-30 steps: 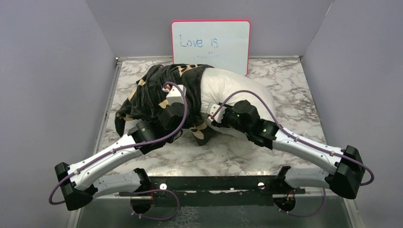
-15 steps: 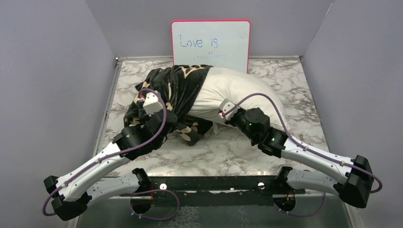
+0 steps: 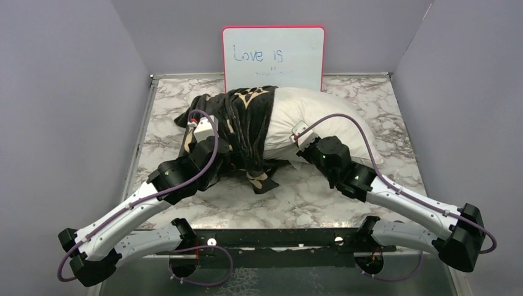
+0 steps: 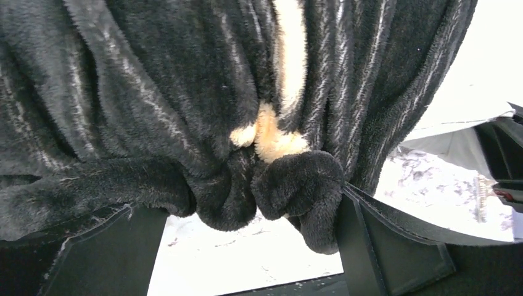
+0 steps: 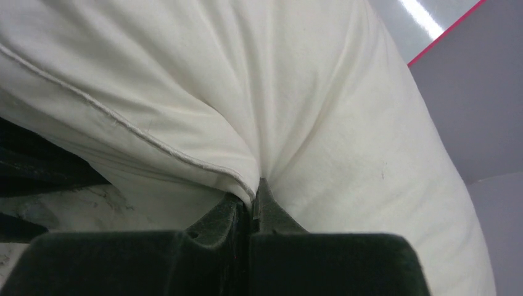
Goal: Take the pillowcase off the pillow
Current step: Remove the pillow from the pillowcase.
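left end effector (image 4: 247, 203): its two dark fingers stand apart with a thick wad of the pillowcase (image 3: 237, 120) packed between them, touching both. folds of the fabric run from that wad, but it is open, not clamped on the cloth. the fabric is black, deep-piled and velvety, ribbed where it is bunched, with tan patches of the print showing.

right end effector (image 5: 253, 200): fingers together, pinching a small fold of the pillow (image 5: 345, 123) beside a stitched seam. the cloth there is plain off-white and smooth, and creases fan out from the pinch.

the pillow is plump and rounded and lies across the middle of the tabletop (image 3: 321, 191). its long axis runs left to right, with the right end slanting a little toward the arms. the pillowcase is gathered over its left part; the right part is bare white. a loose flap of the black fabric rests on the tabletop at the near side.

the tabletop is white marble-patterned with grey veins. plain grey-lilac walls (image 3: 61, 92) close in three sides. a pink-framed whiteboard (image 3: 273, 58) with blue writing leans at the back, just behind the pillow.
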{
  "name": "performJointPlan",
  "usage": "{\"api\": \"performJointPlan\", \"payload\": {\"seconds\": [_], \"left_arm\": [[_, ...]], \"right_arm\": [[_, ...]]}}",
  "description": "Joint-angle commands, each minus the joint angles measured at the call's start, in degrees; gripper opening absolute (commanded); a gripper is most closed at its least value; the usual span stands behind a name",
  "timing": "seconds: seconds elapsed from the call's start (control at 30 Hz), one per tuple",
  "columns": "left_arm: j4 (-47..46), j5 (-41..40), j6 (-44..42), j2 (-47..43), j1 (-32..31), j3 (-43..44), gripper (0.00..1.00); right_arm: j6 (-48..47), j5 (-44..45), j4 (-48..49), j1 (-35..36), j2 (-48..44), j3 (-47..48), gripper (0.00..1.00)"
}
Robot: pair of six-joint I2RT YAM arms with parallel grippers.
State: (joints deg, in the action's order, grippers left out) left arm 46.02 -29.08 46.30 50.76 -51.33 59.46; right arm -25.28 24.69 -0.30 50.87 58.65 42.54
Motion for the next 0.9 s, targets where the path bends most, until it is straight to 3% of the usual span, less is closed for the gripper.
{"api": "performJointPlan", "payload": {"seconds": [0.0,0.2,0.3,0.43,0.53,0.57,0.6,0.67,0.87], "left_arm": [[3.12,-2.35,9.31,-2.34,0.25,1.19,0.99],[13.67,-11.21,19.42,-6.74,0.24,1.1,0.98],[16.04,-13.88,21.93,-7.71,0.24,-0.84,0.91],[14.62,-16.2,21.23,-5.67,0.26,-1.91,0.71],[10.85,-15.59,16.3,-3.39,0.26,-1.51,0.5],[10.74,-15.59,15.07,-2.52,0.27,-1.16,0.4],[11.05,-15.94,14.04,-1.6,0.27,-0.8,0.19],[14.59,-18.89,13.69,-0.16,0.23,0.68,0.0],[34.95,-34.91,24.32,1.29,0.41,12.08,0.0]], "right_arm": [[7.58,4.58,-5.97,-5.37,1.72,5.85,0.01],[9.36,0.58,-7.95,-8.23,0.72,6.69,0.01],[9.66,-0.14,-8.48,-8.25,0.33,7.19,0.01],[9.56,-0.81,-8.25,-8.23,-0.26,7.39,0.01],[9.39,-0.42,-7.98,-8.24,-0.59,7.4,0.01],[9.37,-0.02,-7.69,-8.23,-0.62,7.26,0.01],[9.37,0.5,-7.26,-8.24,-0.71,7.14,0.01],[9.11,1.79,-6.38,-8.24,-0.99,6.66,0.01],[7.15,7.75,-5.94,-9.18,-2.32,5.04,0.01]]}}
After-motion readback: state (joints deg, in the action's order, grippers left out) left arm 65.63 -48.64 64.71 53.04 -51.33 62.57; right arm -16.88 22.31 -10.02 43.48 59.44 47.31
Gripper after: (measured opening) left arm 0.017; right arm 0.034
